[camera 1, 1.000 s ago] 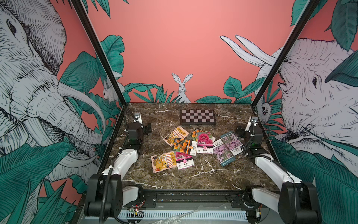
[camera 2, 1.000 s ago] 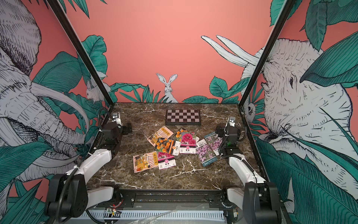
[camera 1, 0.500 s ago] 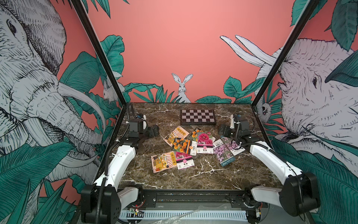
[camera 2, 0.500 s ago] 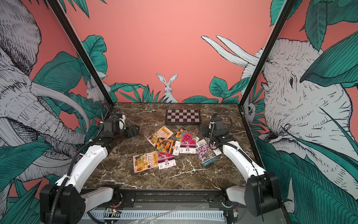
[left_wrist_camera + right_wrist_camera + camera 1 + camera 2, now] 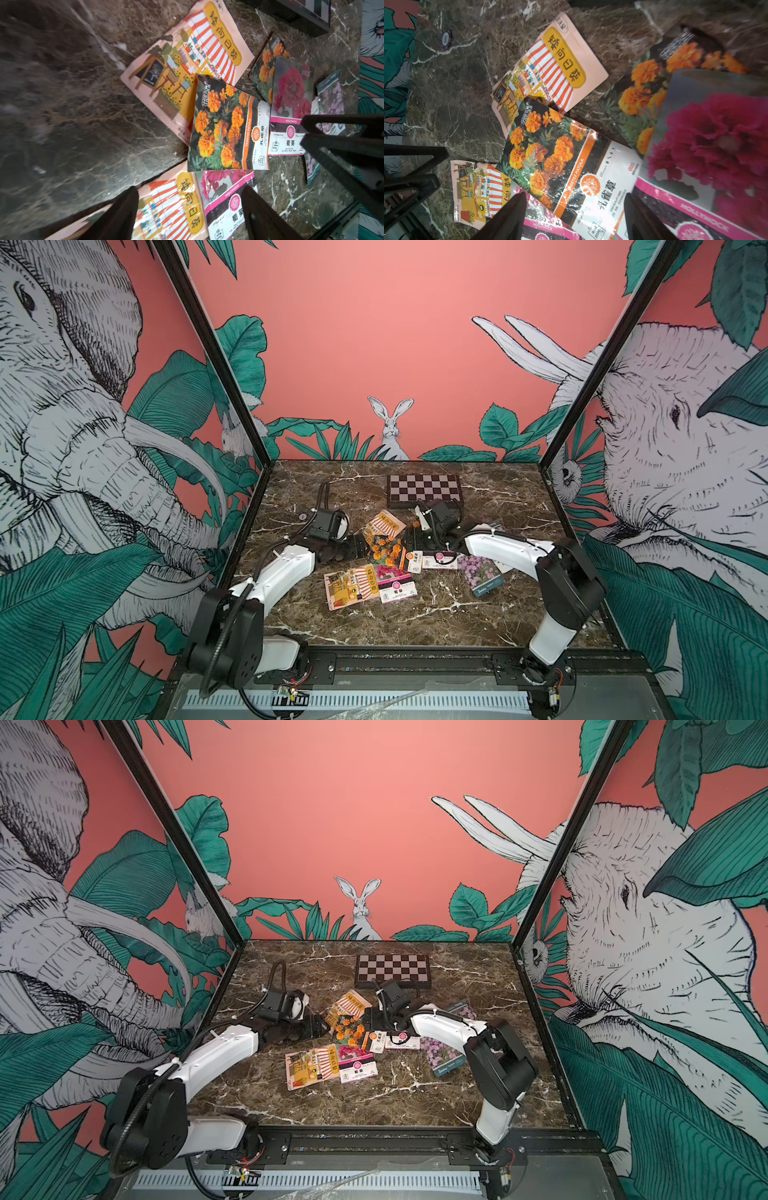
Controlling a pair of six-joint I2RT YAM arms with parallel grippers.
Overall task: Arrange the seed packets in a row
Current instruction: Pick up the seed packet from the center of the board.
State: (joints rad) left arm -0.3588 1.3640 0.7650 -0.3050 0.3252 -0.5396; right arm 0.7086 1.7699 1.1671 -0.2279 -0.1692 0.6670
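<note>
On the marble tabletop (image 5: 436,614), furthest left, the left end effector (image 5: 359,549) sits low with its jaws parted and nothing between them, just beside a loose, overlapping cluster of seed packets in the middle. Nearest the front edge lies a near shop packet (image 5: 351,587) with orange stripes, its right side overlapped by a near magenta packet (image 5: 395,585). Behind these, a far shop packet (image 5: 384,524) lies tilted, and a marigold packet (image 5: 388,549) covers its near corner. The right end effector (image 5: 411,539) hangs just above the cluster with its jaws apart and empty; in the right wrist view it is over the marigold packet's white label end. Beside it a 2nd marigold packet (image 5: 643,93) lies partly under a far magenta packet (image 5: 716,135). At the back, close behind the cluster, rests the chequered board (image 5: 424,489). Further right lies a lilac packet (image 5: 482,578), and a 2nd lilac packet (image 5: 459,1009) shows partly behind the right arm.
</note>
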